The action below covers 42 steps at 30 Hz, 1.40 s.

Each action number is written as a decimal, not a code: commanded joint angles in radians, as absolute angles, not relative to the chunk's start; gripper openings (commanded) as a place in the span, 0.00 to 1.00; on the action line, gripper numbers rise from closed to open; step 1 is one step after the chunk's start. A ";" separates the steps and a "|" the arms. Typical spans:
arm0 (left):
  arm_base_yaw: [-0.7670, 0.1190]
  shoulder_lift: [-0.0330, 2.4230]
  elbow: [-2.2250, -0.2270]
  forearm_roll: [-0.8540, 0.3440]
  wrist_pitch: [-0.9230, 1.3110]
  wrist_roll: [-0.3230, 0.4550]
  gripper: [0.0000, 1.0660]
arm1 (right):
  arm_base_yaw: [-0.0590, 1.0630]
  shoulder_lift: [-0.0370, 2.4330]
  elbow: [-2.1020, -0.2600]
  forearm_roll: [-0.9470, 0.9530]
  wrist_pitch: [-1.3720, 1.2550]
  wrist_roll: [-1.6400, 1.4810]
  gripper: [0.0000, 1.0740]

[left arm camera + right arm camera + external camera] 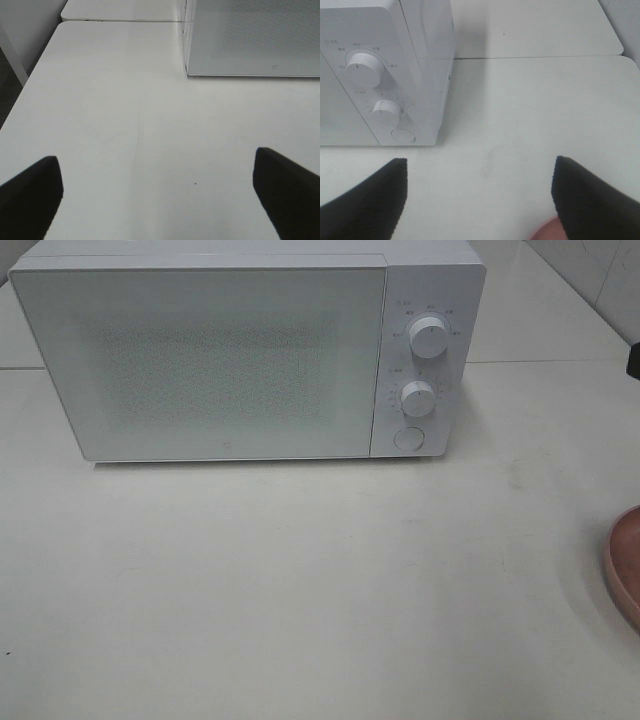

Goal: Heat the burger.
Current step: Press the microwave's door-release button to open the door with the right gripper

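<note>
The burger is out of view in all three views. A white microwave [200, 360] stands at the back of the table with its door shut. My left gripper [160, 195] hovers open over bare tabletop, with the microwave's lower left corner [255, 40] ahead of it. Open as well, my right gripper [480, 197] faces the microwave's control panel [380, 75], and nothing lies between its fingers. Only the tip of my right gripper shows in the exterior high view.
The panel carries two white knobs [428, 335] [418, 397] and a round button [407, 438]. A pink plate [625, 565] pokes in at the table's right edge, and its rim [547, 232] lies close below my right gripper. A second table adjoins behind.
</note>
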<state>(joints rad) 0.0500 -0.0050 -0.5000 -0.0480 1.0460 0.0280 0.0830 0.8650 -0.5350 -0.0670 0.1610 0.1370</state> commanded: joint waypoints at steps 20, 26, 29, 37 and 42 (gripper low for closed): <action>0.047 -0.024 -0.498 -0.051 1.039 0.026 0.92 | 0.086 1.050 -0.361 0.079 -0.464 0.095 0.71; 0.047 -0.024 -0.498 -0.051 1.039 0.026 0.92 | 0.086 1.050 -0.324 0.148 -0.588 0.025 0.71; 0.047 -0.024 -0.498 -0.051 1.039 0.026 0.92 | 0.086 1.051 -0.321 0.149 -0.605 0.013 0.71; 0.047 -0.024 -0.498 -0.051 1.039 0.026 0.92 | 0.100 1.161 -0.321 0.152 -0.715 -0.008 0.71; 0.047 -0.024 -0.498 -0.051 1.039 0.026 0.92 | 0.209 1.262 -0.321 0.223 -0.836 -0.078 0.71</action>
